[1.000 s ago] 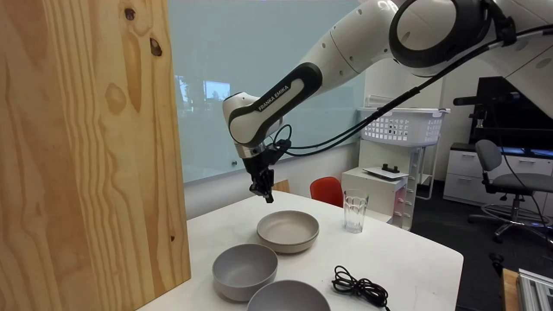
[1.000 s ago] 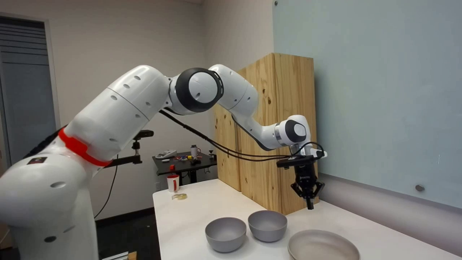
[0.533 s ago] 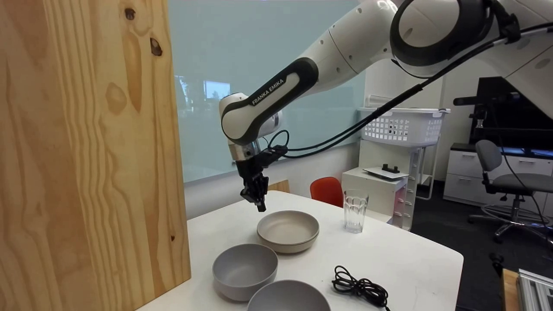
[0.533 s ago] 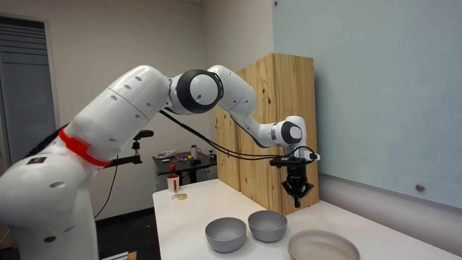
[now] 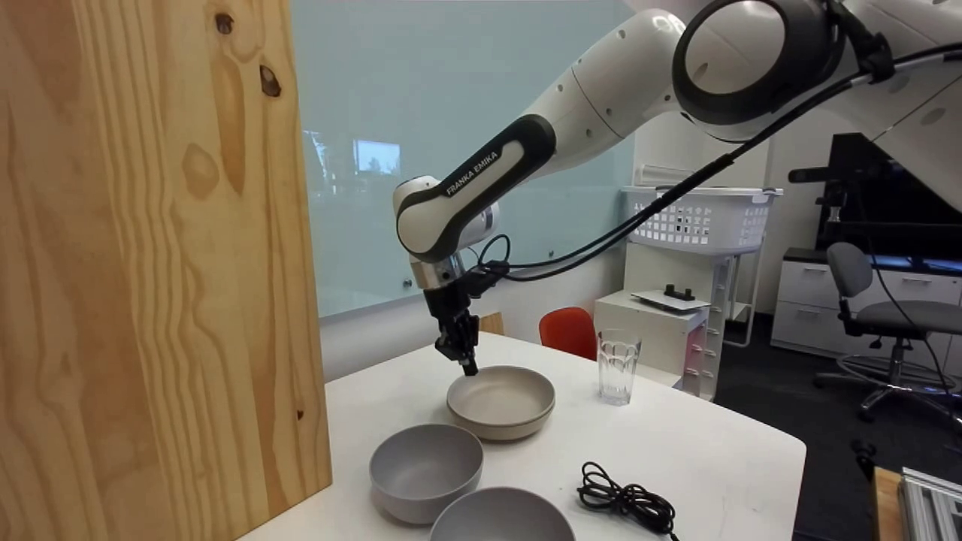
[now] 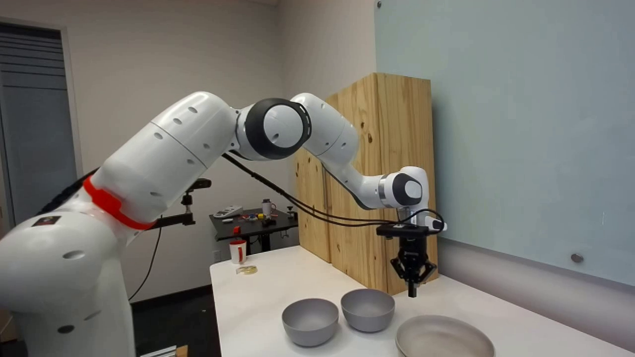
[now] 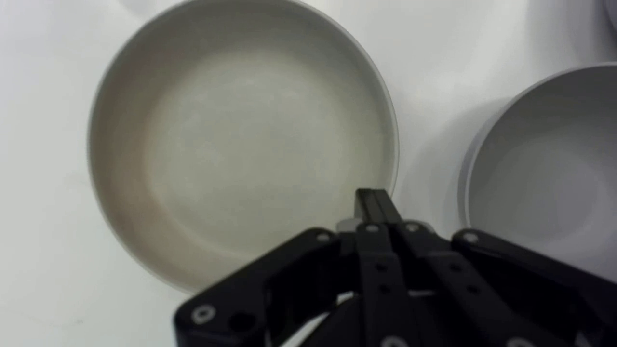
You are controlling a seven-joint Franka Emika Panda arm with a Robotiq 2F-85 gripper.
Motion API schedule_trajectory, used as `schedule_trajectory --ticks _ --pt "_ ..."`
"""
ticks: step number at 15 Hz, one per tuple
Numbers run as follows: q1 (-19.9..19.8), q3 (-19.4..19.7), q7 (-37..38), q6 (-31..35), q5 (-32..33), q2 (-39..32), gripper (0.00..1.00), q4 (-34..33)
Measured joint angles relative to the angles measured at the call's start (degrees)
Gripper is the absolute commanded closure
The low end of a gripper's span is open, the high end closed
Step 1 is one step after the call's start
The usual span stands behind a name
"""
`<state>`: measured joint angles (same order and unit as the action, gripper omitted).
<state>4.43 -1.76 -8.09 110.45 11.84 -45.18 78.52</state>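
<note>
We judge the step in hand to be positioning: the black two-finger gripper (image 6: 412, 292) points down near the rim of the wide, shallow, matte beige round dish (image 7: 260, 144). In the wrist view its fingers (image 7: 370, 207) press together, so we read the gripper as fully closed, with nothing held. In an exterior view a gap shows between fingertips and dish; whether the tips stand inside or outside the rim line, we cannot tell.

The dish sits upright on the white table (image 5: 676, 443), inward of the corner where the edge along the pale glass wall panel (image 5: 466, 98) meets the edge beside the red chair (image 5: 569, 333). A faceted clear drinking glass (image 5: 618, 368) stands near the latter edge. A deep, matte grey round bowl (image 7: 554, 168) neighbours the dish without touching it.

If we are to take the rim, we judge that the move calls for opening the fingers first, setting one on each side of the dish wall, then lowering. We should keep the outer finger off the grey bowl. In an exterior view a second lip (image 5: 502, 433) shows beneath the rim; we cannot tell whether another dish is stacked there, and a grip could catch both.
</note>
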Motion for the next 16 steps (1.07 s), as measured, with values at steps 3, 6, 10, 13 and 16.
schedule_trajectory --ticks 3,6,10,13,16 --pt "0.0 0.0 -2.5 0.0 0.1 -0.6 1.00 0.2" --pt "-0.1 0.0 -4.3 0.2 0.4 -1.3 1.00 0.2" --pt "-0.2 0.0 -7.1 0.9 2.0 -2.1 1.00 0.2" --pt "-0.1 0.0 -9.2 2.5 3.5 -2.5 1.00 0.2" --pt "0.0 0.0 -9.8 3.5 3.8 -2.8 1.00 0.2"
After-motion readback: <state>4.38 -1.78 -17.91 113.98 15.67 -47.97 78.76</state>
